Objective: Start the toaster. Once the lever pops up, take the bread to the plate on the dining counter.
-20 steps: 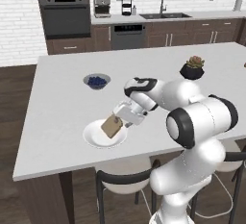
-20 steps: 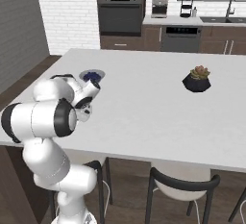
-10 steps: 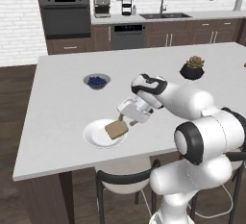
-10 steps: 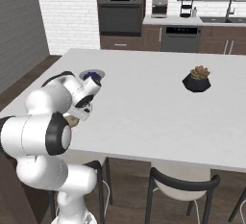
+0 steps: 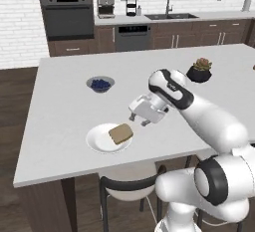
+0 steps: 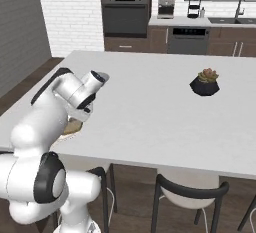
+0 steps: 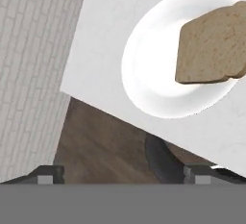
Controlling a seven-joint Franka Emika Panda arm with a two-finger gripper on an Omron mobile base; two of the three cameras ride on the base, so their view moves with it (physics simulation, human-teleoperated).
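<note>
Left base view puts the bread (image 5: 121, 133) lying flat on the plate (image 5: 98, 142), left of centre and a little below the middle of the frame, near the front edge of the dining worktop (image 5: 64, 111). The slice sits toward the right side of the plate and looks wholly carried by it, with nothing gripping it. Judged from that, the carrying part of the task looks finished: toast delivered, plate on the white-topped worktop, nothing obvious left but to pull the arm clear. No toaster can be made out with any certainty among the small appliances on the far cabinets along the top of the frame.

The claw (image 5: 140, 121) hangs just right of the plate and above the worktop, apart from the bread, its jaws spread wide and empty. The forearm reaches in from the lower right, bends at a dark joint near the middle of the frame, and the hand angles down and to the left toward the plate.

In the hand view the plate (image 7: 144, 74) fills the upper right, the bread (image 7: 211, 45) over its right half, and the worktop's edge runs diagonally with dark floor beneath.

In the right base view the arm's upper links stand at the left, largely covering the plate.
</note>
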